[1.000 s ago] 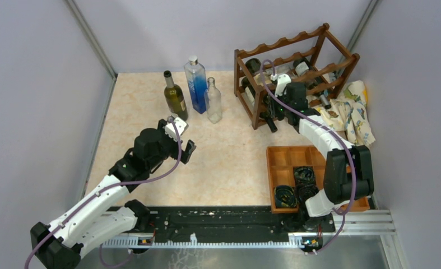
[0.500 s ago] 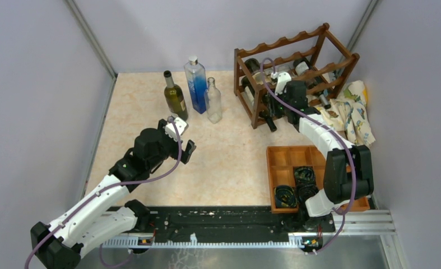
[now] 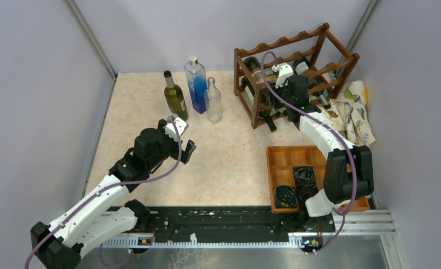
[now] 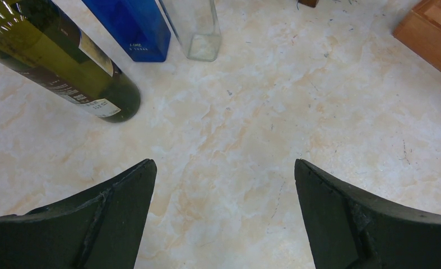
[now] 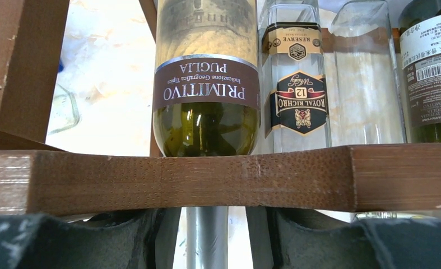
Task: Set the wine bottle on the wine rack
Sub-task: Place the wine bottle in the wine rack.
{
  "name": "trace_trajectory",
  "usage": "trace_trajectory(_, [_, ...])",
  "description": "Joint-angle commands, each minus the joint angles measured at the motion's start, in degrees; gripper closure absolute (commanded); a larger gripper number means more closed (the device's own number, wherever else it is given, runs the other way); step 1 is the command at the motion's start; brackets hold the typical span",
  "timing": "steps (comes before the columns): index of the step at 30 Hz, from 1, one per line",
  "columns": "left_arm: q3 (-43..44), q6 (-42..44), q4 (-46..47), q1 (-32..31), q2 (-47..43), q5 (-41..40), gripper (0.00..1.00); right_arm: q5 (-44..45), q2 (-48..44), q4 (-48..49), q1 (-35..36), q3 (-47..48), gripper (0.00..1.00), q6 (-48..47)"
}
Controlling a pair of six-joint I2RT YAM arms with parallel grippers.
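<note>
The wine rack [image 3: 296,67] of dark reddish wood stands at the back right and holds several lying bottles. In the right wrist view a green "Primitivo" wine bottle [image 5: 205,84] lies on the rack, its body beyond the front rail [image 5: 218,176]. Its grey-capped neck [image 5: 207,238] sticks out under that rail, between my right gripper's [image 5: 215,241] fingers. The jaws stand slightly apart, with a thin gap on each side of the neck. From above, the right gripper [image 3: 279,103] sits at the rack's front. My left gripper [image 3: 187,150] hovers wide open over bare table, holding nothing.
A green wine bottle [image 3: 175,96], a blue bottle [image 3: 196,84] and a clear bottle [image 3: 213,101] stand upright at the back, just ahead of the left gripper. A wooden compartment tray [image 3: 288,157] holds dark coiled items at front right. A patterned cloth [image 3: 352,112] lies beside the rack.
The right gripper's jaws have spread off the bottle neck, and its wrist has shifted slightly up and back along the rack. The left arm has not moved.
</note>
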Motion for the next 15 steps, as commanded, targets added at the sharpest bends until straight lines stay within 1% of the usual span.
trace_trajectory(1, [-0.29,0.83,0.96,0.25,-0.25,0.76,0.01,0.5,-2.8,4.67,0.84,1.61,0.56,-0.21])
trace_trajectory(10, [-0.3,0.84,0.95,0.21,-0.33,0.85,0.01,-0.29,-9.36,3.86,0.73,-3.6,0.46,-3.09])
trace_trajectory(15, [-0.29,0.83,0.93,0.28,-0.54,0.76,0.01,-1.84,-12.86,2.75,0.01,-7.33,0.44,-4.57])
